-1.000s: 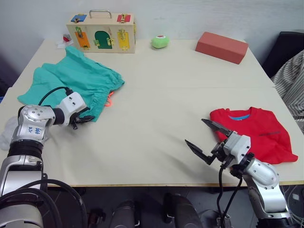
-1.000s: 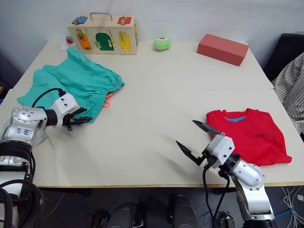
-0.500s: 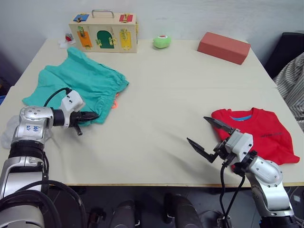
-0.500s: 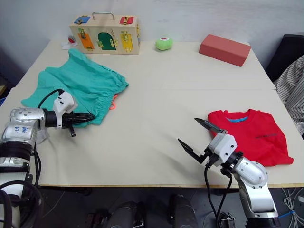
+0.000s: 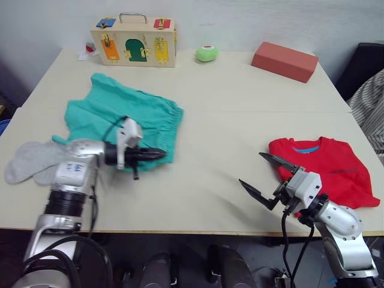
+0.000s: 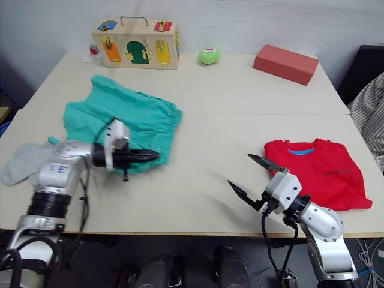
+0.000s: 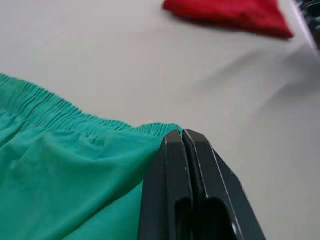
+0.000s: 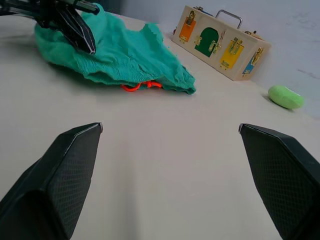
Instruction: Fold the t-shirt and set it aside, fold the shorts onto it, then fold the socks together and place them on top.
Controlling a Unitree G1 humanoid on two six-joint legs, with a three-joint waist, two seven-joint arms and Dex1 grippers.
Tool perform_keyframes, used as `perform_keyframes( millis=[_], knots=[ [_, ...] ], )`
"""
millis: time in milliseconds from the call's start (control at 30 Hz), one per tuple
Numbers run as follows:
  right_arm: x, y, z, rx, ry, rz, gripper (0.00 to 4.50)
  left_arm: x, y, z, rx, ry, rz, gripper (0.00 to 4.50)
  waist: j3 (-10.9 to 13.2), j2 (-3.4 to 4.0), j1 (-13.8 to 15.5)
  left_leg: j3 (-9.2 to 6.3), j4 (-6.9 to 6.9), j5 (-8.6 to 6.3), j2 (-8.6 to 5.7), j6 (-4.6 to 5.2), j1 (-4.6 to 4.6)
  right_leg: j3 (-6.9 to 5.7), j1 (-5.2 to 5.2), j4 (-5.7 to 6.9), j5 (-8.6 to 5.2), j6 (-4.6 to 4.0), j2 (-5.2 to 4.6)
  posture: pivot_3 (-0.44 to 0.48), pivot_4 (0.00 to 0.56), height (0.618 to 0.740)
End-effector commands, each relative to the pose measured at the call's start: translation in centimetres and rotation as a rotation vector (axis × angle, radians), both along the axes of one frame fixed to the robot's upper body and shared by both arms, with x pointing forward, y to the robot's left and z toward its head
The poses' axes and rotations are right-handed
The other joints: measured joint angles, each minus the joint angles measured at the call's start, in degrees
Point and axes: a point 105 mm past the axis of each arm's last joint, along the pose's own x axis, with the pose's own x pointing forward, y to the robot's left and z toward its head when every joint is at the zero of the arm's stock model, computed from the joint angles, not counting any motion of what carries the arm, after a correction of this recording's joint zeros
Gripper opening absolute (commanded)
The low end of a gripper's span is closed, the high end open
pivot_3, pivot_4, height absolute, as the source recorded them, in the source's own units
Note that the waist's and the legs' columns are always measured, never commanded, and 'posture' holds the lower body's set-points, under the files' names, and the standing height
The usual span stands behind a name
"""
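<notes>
Socks (image 5: 30,161): far left edge, flat on table | Shorts (image 5: 129,117): left-centre | Left gripper (image 5: 157,154): fingers pressed together, pinching shorts' waistband edge | Right gripper (image 5: 262,175): lower right, spread wide, empty | T-shirt (image 5: 327,168): right side, folded.

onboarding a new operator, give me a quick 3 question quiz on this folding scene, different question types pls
1. True or false: the left pincer is shut on the waistband edge of the shorts.
2. Multiple choice: where do the socks lie? A) on top of the t-shirt B) at the robot's left table edge, beside the shorts C) next to the red block
3. Fill in: the right pincer is ____, above bare table to the left of the t-shirt.

Key: 1 true; 2 B; 3 open
</notes>
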Motion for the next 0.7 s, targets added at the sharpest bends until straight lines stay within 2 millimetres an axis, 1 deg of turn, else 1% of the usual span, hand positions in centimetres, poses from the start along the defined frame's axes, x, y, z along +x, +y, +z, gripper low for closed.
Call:
perform_keyframes(
  millis=[33,67,133,233,333,367,400,467,567,600,633,667,700],
  knots=[
    [-0.4,-0.3,0.9,-0.010,-0.034,0.005,4.50,-0.9,-3.9,0.2,-0.027,-0.039,-0.103,0.02,0.00,0.00,-0.01,0.00,0.01,0.00,0.01,-0.01,0.04,0.02,0.00,0.01,0.00,0.00,0.02,0.000,0.150,0.740],
    [-0.5,-0.3,1.0,-0.014,-0.033,0.006,4.50,-1.2,-5.5,-0.1,-0.038,-0.037,-0.140,0.02,0.00,0.00,0.00,0.00,0.01,0.01,0.01,-0.01,0.05,0.04,0.00,0.02,0.00,-0.01,0.03,0.000,0.150,0.740],
    [-0.5,-0.3,1.0,-0.018,-0.032,0.008,4.50,-1.6,-7.2,-0.3,-0.052,-0.034,-0.177,0.02,0.00,0.00,0.01,0.00,0.01,0.01,0.02,-0.02,0.06,0.06,0.00,0.03,0.00,-0.01,0.05,0.000,0.150,0.740],
    [-0.6,-0.8,1.1,-0.032,-0.025,0.004,4.50,-2.3,-10.3,-0.2,-0.104,-0.026,-0.223,0.02,0.00,-0.01,0.03,0.01,0.01,0.01,0.01,-0.02,0.05,0.09,0.00,0.02,-0.01,-0.01,0.04,0.000,0.150,0.740],
    [-0.8,-1.1,1.0,-0.041,-0.020,0.000,4.50,-3.2,-11.8,-0.2,-0.121,-0.017,-0.269,0.02,0.00,-0.01,0.01,-0.01,0.02,0.01,0.03,-0.02,0.06,0.09,0.00,0.01,-0.01,-0.01,0.05,0.000,0.150,0.740],
    [-0.8,-1.1,0.9,-0.043,-0.013,-0.001,4.50,-3.6,-12.0,-0.6,-0.101,-0.002,-0.281,0.02,0.00,0.00,-0.01,-0.01,0.02,0.01,0.03,-0.02,0.07,0.09,0.00,0.01,-0.01,-0.01,0.05,0.000,0.150,0.740],
    [-0.9,-1.2,0.8,-0.045,-0.008,-0.002,4.50,-3.8,-12.1,-0.9,-0.085,0.009,-0.288,0.02,0.00,0.00,-0.04,-0.01,0.02,0.01,0.05,-0.02,0.07,0.09,0.00,0.01,-0.01,-0.02,0.06,0.000,0.150,0.740],
    [-0.9,-1.1,0.6,-0.045,0.004,0.002,4.50,-3.6,-11.9,-1.3,-0.058,-0.006,-0.257,0.02,0.00,-0.01,-0.03,-0.01,0.02,0.01,0.06,-0.02,0.08,0.10,0.00,0.01,-0.01,-0.02,0.06,0.000,0.150,0.740],
    [-0.9,-0.7,0.0,-0.053,0.031,0.029,4.50,-3.5,-11.0,-0.5,-0.091,-0.028,-0.214,0.62,0.00,-0.01,-0.04,-0.02,0.02,0.00,0.07,-0.01,0.08,0.10,0.00,0.01,-0.01,-0.02,0.02,0.000,0.150,0.740],
    [-0.8,-0.3,-0.3,-0.057,0.047,0.052,4.50,-4.0,-9.6,0.4,-0.117,-0.042,-0.218,0.98,0.00,0.00,-0.12,-0.02,0.02,0.00,0.08,-0.01,0.07,0.10,0.00,0.01,-0.01,-0.02,-0.09,0.000,0.150,0.740],
    [-0.7,0.0,-0.5,-0.059,0.058,0.068,4.50,-4.4,-8.7,1.0,-0.131,-0.054,-0.223,1.26,0.00,0.00,-0.27,-0.02,0.02,0.00,0.09,-0.01,0.08,0.10,0.00,0.02,-0.01,-0.03,-0.19,0.000,0.150,0.740],
    [-0.5,0.4,-0.9,-0.071,0.074,0.089,4.50,-5.7,-7.1,2.0,-0.168,-0.024,-0.269,1.54,0.00,0.00,-0.38,-0.01,0.02,-0.02,0.15,-0.05,0.10,0.10,-0.01,0.01,-0.02,-0.04,-0.21,0.000,0.150,0.740],
    [-0.5,0.6,-1.1,-0.080,0.085,0.103,4.50,-6.8,-6.0,2.8,-0.191,-0.002,-0.307,1.86,0.00,0.00,-0.82,-0.02,0.02,-0.02,0.18,-0.06,0.10,0.07,-0.01,0.05,-0.05,-0.09,-0.21,0.000,0.150,0.740]
  ],
)
